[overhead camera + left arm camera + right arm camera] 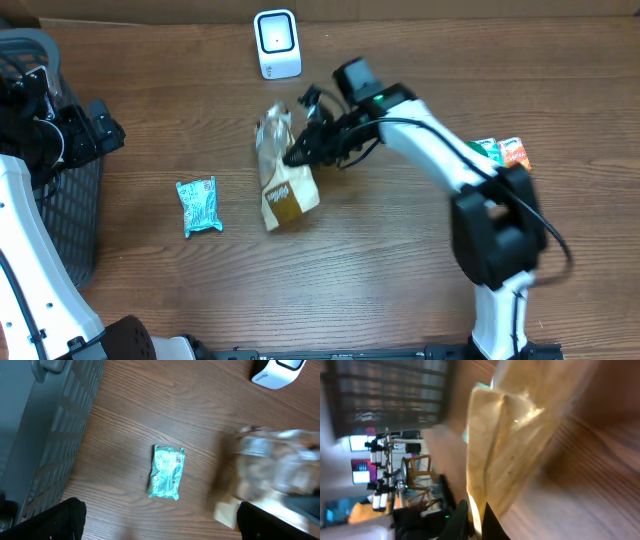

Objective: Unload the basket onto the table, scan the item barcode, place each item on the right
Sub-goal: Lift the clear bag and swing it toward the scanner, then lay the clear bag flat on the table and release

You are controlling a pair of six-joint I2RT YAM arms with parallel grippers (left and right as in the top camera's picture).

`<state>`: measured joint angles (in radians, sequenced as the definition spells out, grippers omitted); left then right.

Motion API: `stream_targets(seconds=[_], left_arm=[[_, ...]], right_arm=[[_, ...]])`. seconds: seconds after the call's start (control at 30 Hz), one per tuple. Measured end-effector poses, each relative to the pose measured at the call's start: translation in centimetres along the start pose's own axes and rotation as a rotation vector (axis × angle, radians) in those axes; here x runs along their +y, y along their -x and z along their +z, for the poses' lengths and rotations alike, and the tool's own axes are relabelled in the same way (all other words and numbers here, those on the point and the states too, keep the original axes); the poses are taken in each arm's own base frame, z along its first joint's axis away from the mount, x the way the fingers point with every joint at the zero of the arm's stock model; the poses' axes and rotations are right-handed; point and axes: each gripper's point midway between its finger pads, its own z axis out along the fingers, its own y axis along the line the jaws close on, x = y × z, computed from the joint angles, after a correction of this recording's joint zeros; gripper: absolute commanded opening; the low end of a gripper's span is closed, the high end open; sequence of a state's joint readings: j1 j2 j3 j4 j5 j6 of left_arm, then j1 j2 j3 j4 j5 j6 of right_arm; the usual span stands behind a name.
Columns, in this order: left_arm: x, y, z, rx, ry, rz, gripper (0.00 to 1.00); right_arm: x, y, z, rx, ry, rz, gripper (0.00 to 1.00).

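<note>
a: bag (283,175) is pinched in the right claw (298,155), jaws closed on its papery side edge, the yellow end trailing below the claw

b: that's a thin hold on slippery film. it could slide out or twist, leaving the barcode facing away from the scanner (277,44) just beyond the claw

a: and the left claw (160,510)?

b: wide, holding nothing, up by the basket, well apart from the bag
</note>
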<state>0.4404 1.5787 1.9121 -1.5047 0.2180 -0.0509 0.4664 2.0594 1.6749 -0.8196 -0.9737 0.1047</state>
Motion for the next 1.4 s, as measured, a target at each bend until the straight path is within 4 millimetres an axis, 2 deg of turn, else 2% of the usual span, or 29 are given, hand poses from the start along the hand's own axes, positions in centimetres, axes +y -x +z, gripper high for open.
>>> stream_targets(seconds=[0.1,0.2,0.37,0.5,0.63,0.77,0.9,0.97,1.1,1.4], left_arm=[[0.0,0.0,0.0,0.000,0.000,0.000,1.00],[0.0,0.0,0.0,0.000,0.000,0.000,0.99],[0.0,0.0,0.0,0.000,0.000,0.000,1.00],[0.0,0.0,0.0,0.000,0.000,0.000,1.00],[0.0,0.0,0.0,0.000,0.000,0.000,1.00],[0.0,0.0,0.0,0.000,0.000,0.000,1.00],[0.0,0.0,0.0,0.000,0.000,0.000,1.00],[0.0,0.0,0.0,0.000,0.000,0.000,1.00],[0.0,0.0,0.0,0.000,0.000,0.000,1.00],[0.0,0.0,0.0,0.000,0.000,0.000,0.99]], right_arm=[[4.0,0.5,-2.6,-0.051,0.045,-0.107,0.04],[6.2,0.5,-4.1,-0.074,0.084,-0.160,0.04],[7.1,0.1,-4.8,-0.063,0.165,-0.177,0.04],[8.9,0.9,-5.7,-0.093,0.270,-0.274,0.04],[10.5,1.5,-8.0,-0.129,0.405,-0.362,0.04],[9.6,2.2,-11.4,-0.177,0.451,-0.337,0.04],[8.5,2.5,-13.4,-0.212,0.448,-0.295,0.04],[8.1,2.6,-13.6,-0.217,0.438,-0.270,0.04],[6.1,2.3,-12.2,-0.198,0.323,-0.152,0.04],[0.5,0.4,-5.8,-0.090,-0.055,-0.021,0.04]])
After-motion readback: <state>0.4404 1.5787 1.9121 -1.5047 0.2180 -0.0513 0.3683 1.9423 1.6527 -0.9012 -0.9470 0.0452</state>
